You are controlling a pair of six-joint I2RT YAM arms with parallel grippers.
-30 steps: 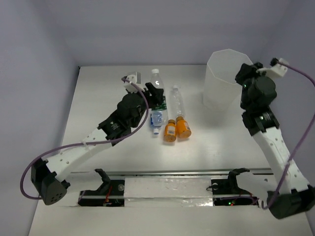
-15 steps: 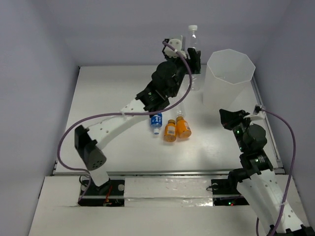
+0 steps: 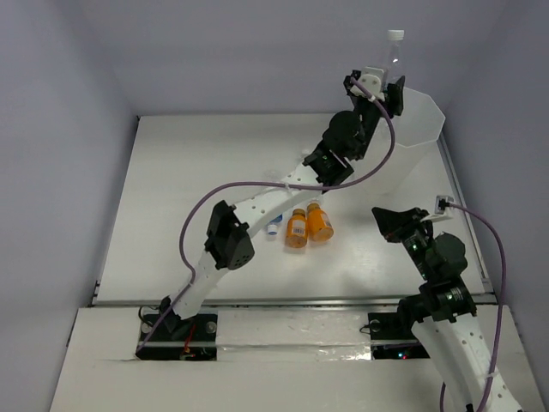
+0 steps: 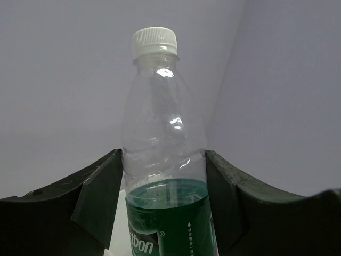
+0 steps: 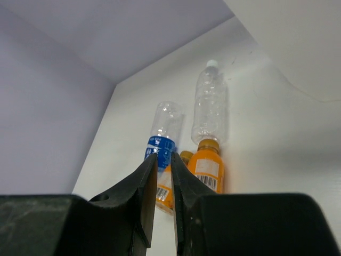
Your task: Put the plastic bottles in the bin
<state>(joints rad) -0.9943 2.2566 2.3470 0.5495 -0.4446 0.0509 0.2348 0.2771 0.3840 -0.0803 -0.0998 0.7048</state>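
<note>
My left gripper is shut on the green-labelled bottle and holds it upright over the near-left rim of the bin. In the left wrist view the bottle stands between both fingers, white cap up. Two orange bottles lie on the table. My right gripper hangs low, right of them, jaws nearly together and empty. Its wrist view shows the blue-labelled bottle, a plain clear bottle and the orange bottles ahead of the gripper.
The left arm stretches diagonally across the table and covers most of the blue-labelled and plain bottles in the top view. The bin's wall fills the upper right of the right wrist view. The table's right edge lies beside the right arm.
My left gripper lifted the green-labelled bottle off the table and carried it up and right to the bin. My right arm drew back from the bin and came down to the near right.
</note>
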